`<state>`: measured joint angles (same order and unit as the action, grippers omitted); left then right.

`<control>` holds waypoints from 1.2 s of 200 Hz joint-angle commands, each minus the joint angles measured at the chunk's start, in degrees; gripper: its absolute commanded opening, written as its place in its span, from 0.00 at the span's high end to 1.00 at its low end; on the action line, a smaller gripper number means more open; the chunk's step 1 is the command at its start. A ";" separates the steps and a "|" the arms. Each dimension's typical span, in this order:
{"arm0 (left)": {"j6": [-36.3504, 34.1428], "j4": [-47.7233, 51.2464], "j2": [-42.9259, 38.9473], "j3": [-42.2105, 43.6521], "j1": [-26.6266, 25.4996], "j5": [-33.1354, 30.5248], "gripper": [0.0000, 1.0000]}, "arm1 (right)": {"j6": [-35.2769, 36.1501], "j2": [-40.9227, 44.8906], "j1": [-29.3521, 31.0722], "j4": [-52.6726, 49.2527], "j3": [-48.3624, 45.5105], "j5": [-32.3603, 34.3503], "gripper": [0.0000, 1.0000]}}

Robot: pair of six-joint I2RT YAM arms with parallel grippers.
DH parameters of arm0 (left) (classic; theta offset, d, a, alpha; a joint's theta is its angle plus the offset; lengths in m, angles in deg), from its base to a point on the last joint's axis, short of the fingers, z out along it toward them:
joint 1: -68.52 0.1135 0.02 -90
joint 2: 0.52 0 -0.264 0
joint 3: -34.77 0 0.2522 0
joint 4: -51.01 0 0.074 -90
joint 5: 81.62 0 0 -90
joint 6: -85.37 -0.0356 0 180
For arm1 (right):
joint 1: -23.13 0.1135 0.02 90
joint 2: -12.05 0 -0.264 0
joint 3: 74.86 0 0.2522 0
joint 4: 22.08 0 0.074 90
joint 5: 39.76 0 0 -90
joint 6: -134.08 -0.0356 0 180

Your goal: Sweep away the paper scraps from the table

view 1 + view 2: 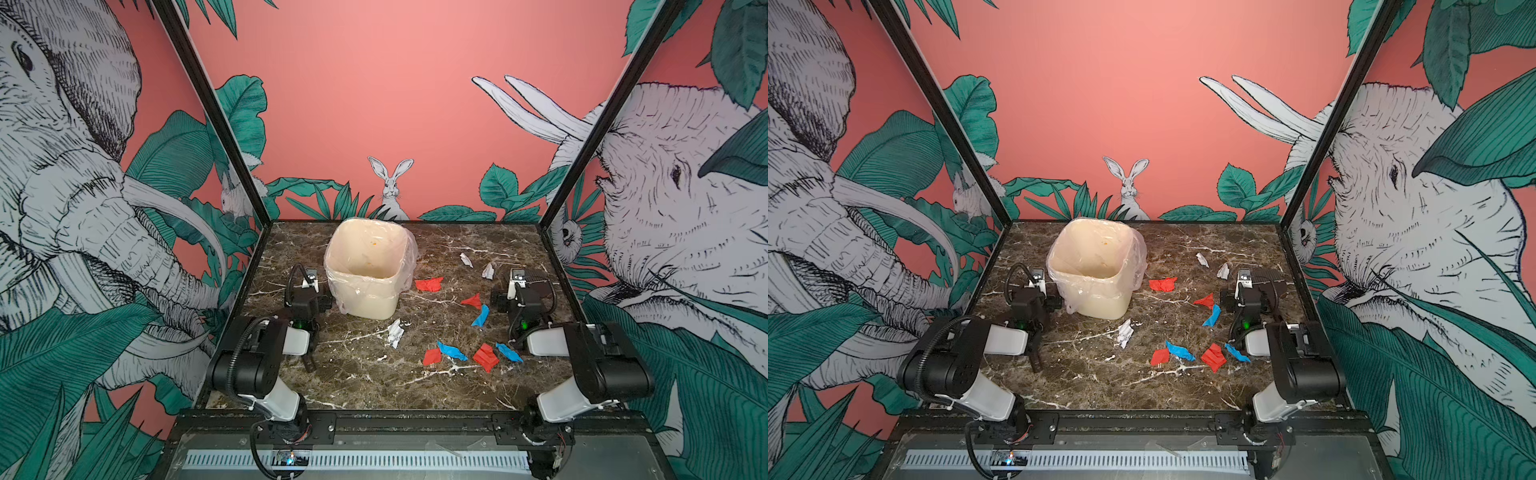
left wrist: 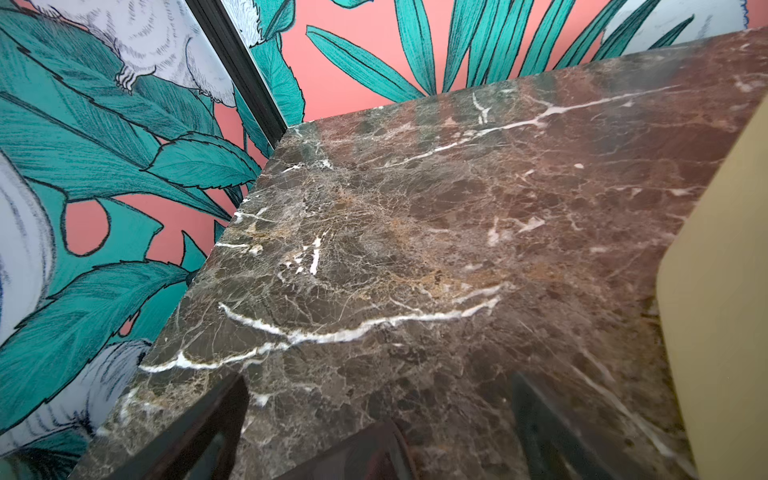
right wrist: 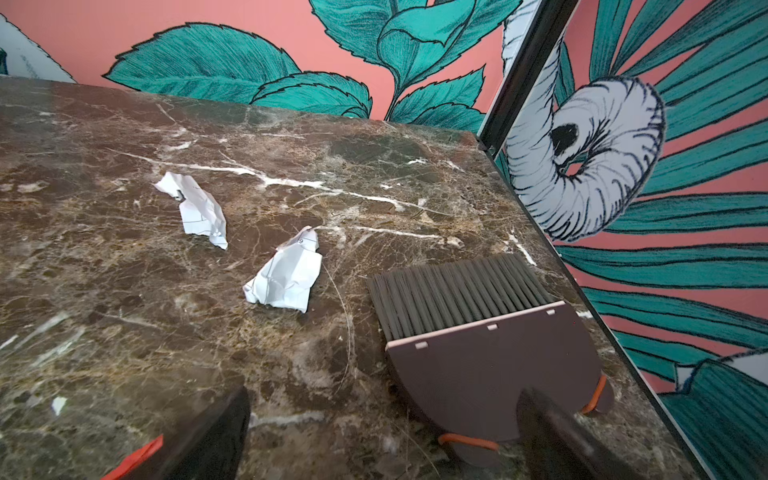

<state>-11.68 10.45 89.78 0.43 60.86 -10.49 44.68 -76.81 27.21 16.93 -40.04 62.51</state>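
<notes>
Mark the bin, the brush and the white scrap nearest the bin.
bin point(image 1: 368, 305): in a top view, front wall.
brush point(image 3: 482, 365): right wrist view, brown head.
white scrap point(image 1: 395, 332): in a top view, crumpled middle.
</notes>
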 commanded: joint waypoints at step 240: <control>1.20 0.21 -2.41 -0.79 0.55 -1.26 0.00 | -0.82 2.04 -1.36 -3.45 2.04 -2.41 0.01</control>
<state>-11.66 10.45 89.78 0.41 60.97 -10.58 44.28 -76.81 26.07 15.51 -40.02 60.55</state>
